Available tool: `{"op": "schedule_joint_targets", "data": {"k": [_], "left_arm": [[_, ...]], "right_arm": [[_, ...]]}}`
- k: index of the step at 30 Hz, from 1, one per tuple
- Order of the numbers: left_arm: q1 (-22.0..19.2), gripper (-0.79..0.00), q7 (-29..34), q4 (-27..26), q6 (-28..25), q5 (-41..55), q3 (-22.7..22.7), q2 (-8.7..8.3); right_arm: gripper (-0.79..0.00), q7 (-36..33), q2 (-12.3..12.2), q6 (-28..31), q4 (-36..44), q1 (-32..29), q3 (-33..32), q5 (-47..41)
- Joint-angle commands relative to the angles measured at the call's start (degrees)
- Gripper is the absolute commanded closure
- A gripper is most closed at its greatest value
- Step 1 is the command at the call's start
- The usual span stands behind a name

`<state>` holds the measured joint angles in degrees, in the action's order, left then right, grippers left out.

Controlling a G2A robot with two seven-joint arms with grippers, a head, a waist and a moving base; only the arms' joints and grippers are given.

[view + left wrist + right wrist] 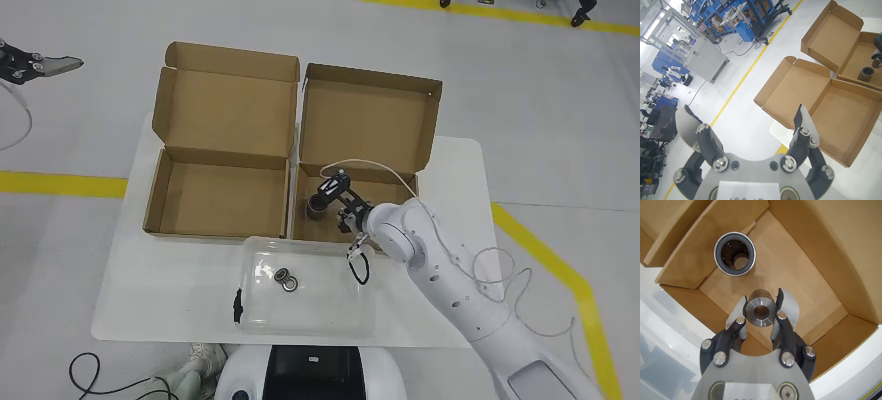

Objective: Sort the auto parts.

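- Clear tray [245, 300] on the desk [455, 300], on the robot's side of the right box [400, 105]: two bearing rings [288, 279] in it.
- Right jaws narrow, clamped on a steel bushing [761, 313] inside the right box. Its axis is tilted.
- Dark sleeve bearing [735, 254] upright on that box's floor, just beside the bushing toward the left box [215, 200], not touching it.
- Likely next: release straight down. The right arm is the nearer one.
- Left jaws wide, holding nothing, well beyond the left box.
- No legible print on parts or boxes.

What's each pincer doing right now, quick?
Left pincer: open, empty.
Right pincer: closed on a metal tube, over the cardboard box.
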<state>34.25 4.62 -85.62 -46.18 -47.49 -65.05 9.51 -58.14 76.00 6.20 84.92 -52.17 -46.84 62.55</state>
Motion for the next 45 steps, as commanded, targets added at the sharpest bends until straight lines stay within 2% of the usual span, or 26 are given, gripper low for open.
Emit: {"op": "schedule_joint_targets", "data": {"k": [1, 11, 13, 21, 25, 31, 33, 38, 45], "left_arm": [[0.00, -0.785, 0.00, 0.00, 0.00, 0.00, 0.00, 0.00], [0.00, -0.785, 0.00, 0.00, 0.00, 0.00, 0.00, 0.00], [0.00, -0.785, 0.00, 0.00, 0.00, 0.00, 0.00, 0.00], [0.00, -0.785, 0.00, 0.00, 0.00, 0.00, 0.00, 0.00], [0.00, -0.785, 0.00, 0.00, 0.00, 0.00, 0.00, 0.00], [0.00, -0.785, 0.00, 0.00, 0.00, 0.00, 0.00, 0.00], [0.00, -0.785, 0.00, 0.00, 0.00, 0.00, 0.00, 0.00], [0.00, -0.785, 0.00, 0.00, 0.00, 0.00, 0.00, 0.00], [0.00, -0.785, 0.00, 0.00, 0.00, 0.00, 0.00, 0.00]], "right_arm": [[0.000, 0.53, 0.23, -0.83, -0.98, 0.43, 0.28, 0.34], [0.000, 2.67, 1.50, -2.10, -4.98, 1.80, 2.05, 0.62], [-0.058, 2.91, 1.73, -2.02, -5.89, 2.17, 2.24, 0.49], [-0.194, 3.52, 2.59, -1.72, -7.90, 3.30, 3.13, 0.44], [-0.215, 3.68, 2.72, -1.89, -7.46, 3.28, 2.90, 0.96], [-0.311, 3.71, 2.66, -1.76, -6.43, 2.56, 2.11, 1.75], [-0.308, 3.77, 2.65, -1.61, -6.22, 2.30, 1.83, 1.91], [-0.305, 3.36, 2.42, -1.77, -2.93, 1.70, 0.89, 3.56], [-0.317, 0.98, 1.29, -1.51, 6.98, -1.86, -2.04, 6.74]]}}
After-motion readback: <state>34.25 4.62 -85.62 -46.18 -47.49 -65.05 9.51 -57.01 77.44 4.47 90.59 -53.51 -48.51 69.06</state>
